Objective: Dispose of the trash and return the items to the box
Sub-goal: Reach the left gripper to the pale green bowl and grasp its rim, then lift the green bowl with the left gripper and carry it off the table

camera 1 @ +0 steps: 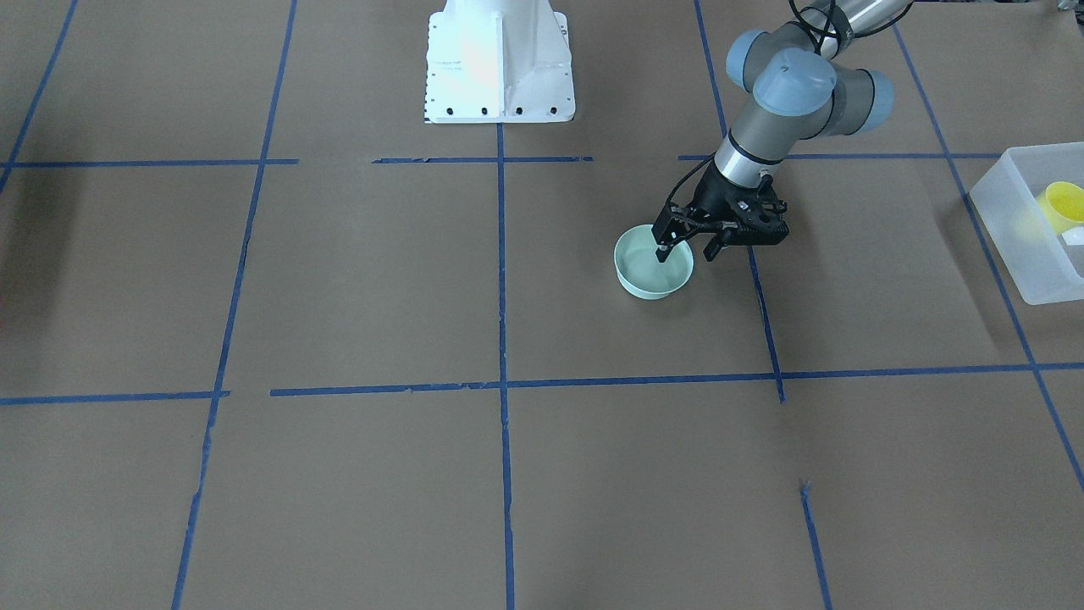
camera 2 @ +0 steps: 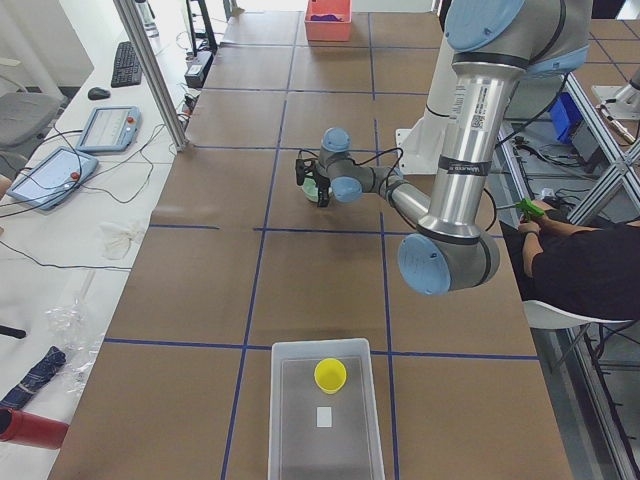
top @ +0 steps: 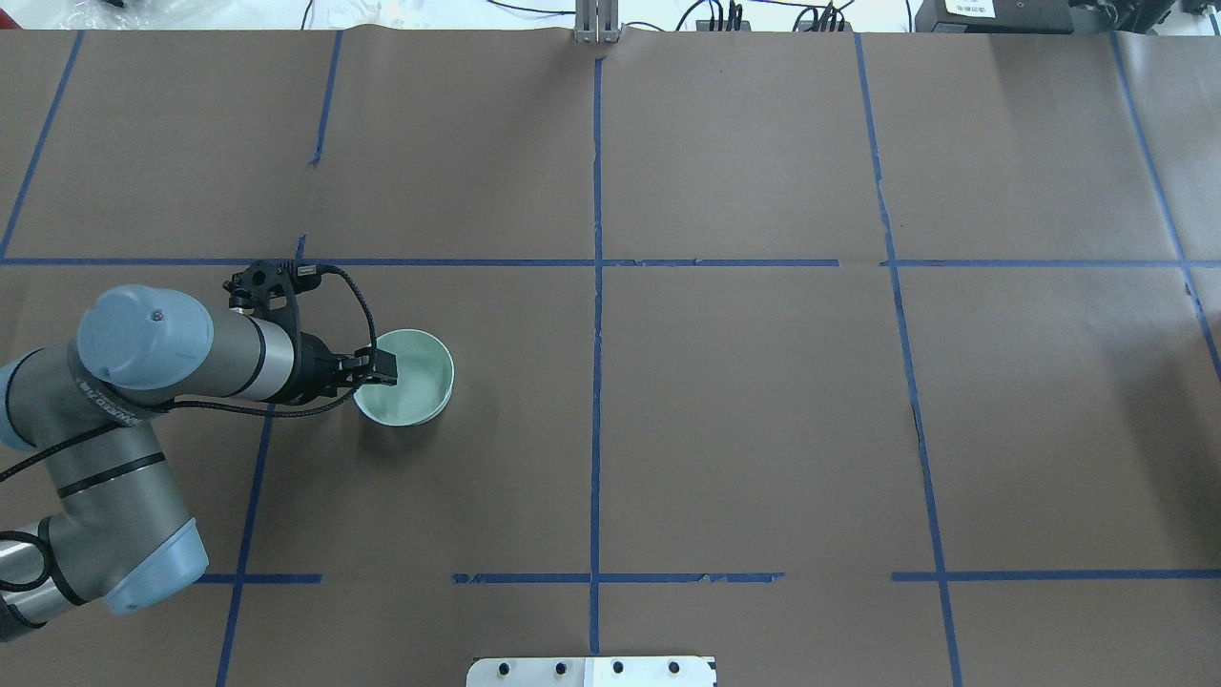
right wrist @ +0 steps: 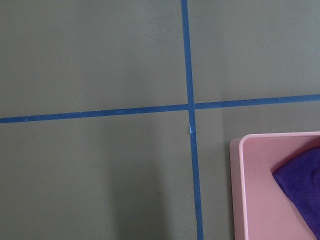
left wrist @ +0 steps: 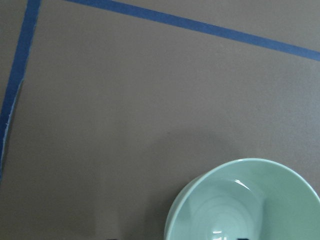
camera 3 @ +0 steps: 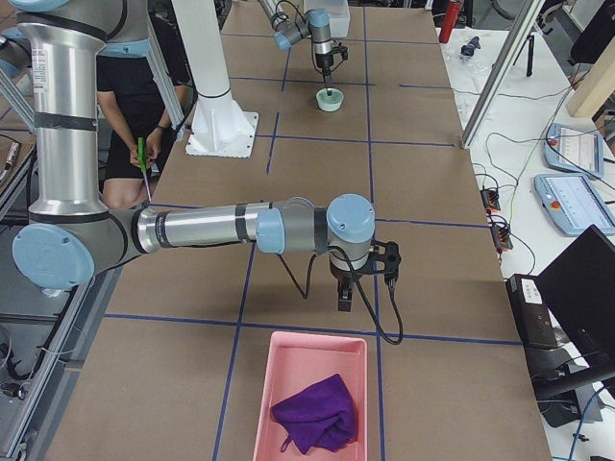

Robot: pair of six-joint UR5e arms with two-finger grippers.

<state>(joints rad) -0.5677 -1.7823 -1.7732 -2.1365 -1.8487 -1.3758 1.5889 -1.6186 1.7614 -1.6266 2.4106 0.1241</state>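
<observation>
Green bowl (camera 1: 653, 273): on desk (camera 1: 356, 280).
Left end effector (camera 1: 688, 247): jaws spread, astride bowl rim.
Right end effector (camera 3: 344, 300): grip state cannot be told; near tray (camera 3: 307, 360).
Cup (camera 2: 330, 375): inside box (camera 2: 300, 440).

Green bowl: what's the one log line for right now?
left end effector: open, astride bowl rim | yellow cup: in box

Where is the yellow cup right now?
In the left side view, the yellow cup is inside the frosted box at the bottom centre, on the robot's far left, next to a small white label.
</observation>
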